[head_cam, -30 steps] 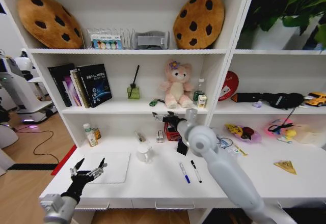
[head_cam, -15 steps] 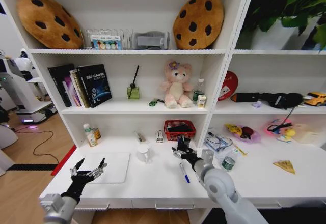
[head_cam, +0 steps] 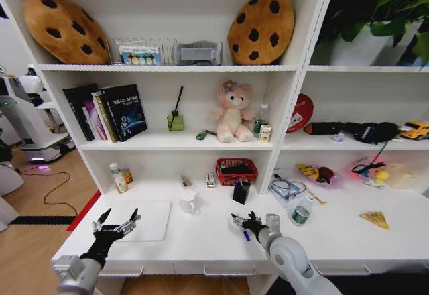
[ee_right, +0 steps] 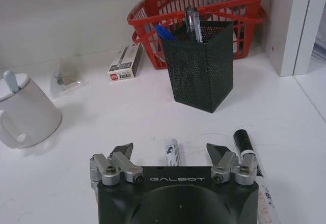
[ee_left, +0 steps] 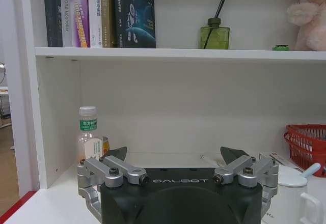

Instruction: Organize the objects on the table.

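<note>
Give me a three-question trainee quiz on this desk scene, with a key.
1. True or false: the right gripper is closed on a pen.
2. Which holds pens standing upright? A) the red basket B) the black mesh holder C) the white mug
3. Fill in: the left gripper hovers open over the ____ near the table's front left.

Key: 1. False; its jaws are open, with one marker lying between them and another marker beside one finger. 2. B. 3. flat white board.
</note>
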`<state>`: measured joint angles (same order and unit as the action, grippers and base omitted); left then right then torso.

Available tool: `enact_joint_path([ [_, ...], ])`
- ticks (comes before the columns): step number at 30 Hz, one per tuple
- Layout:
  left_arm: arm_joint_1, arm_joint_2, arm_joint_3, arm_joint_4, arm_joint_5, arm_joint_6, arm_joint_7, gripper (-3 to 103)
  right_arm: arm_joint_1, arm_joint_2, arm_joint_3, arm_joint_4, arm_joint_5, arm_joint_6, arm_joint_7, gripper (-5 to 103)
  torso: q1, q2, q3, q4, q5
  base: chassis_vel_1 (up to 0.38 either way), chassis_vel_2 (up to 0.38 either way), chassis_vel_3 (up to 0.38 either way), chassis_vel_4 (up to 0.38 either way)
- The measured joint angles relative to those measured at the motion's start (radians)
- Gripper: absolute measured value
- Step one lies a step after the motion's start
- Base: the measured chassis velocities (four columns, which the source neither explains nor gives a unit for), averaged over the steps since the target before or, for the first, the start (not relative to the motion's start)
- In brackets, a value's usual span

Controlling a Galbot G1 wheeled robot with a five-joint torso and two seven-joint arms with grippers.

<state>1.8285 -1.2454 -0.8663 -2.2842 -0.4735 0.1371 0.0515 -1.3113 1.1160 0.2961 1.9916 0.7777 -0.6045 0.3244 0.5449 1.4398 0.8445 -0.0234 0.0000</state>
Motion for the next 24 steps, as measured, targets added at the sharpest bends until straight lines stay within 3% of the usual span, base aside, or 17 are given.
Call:
enact_joint_path([
  [8, 0.000, 0.000, 0.000, 0.000, 0.000, 0.000, 0.000, 100, 0.000, 0.009, 0.003, -0.022, 0.001, 0.004, 0.003, 82, 0.000, 0.000, 0.000, -0.0001, -0.0001, 0.000, 0.000, 0.000, 0.000],
  [16, 0.000, 0.000, 0.000, 0.000, 0.000, 0.000, 0.000, 100, 0.021, 0.013, -0.002, -0.058, -0.028, 0.011, -0.028, 73, 0.000, 0.000, 0.000, -0.0001, 0.0000, 0.000, 0.000, 0.000, 0.000],
  [24, 0.000, 0.000, 0.000, 0.000, 0.000, 0.000, 0.000, 100, 0.038, -0.018, -0.022, -0.066, -0.050, -0.016, -0.055, 70, 0.000, 0.000, 0.000, 0.0000, -0.0001, 0.000, 0.000, 0.000, 0.000],
])
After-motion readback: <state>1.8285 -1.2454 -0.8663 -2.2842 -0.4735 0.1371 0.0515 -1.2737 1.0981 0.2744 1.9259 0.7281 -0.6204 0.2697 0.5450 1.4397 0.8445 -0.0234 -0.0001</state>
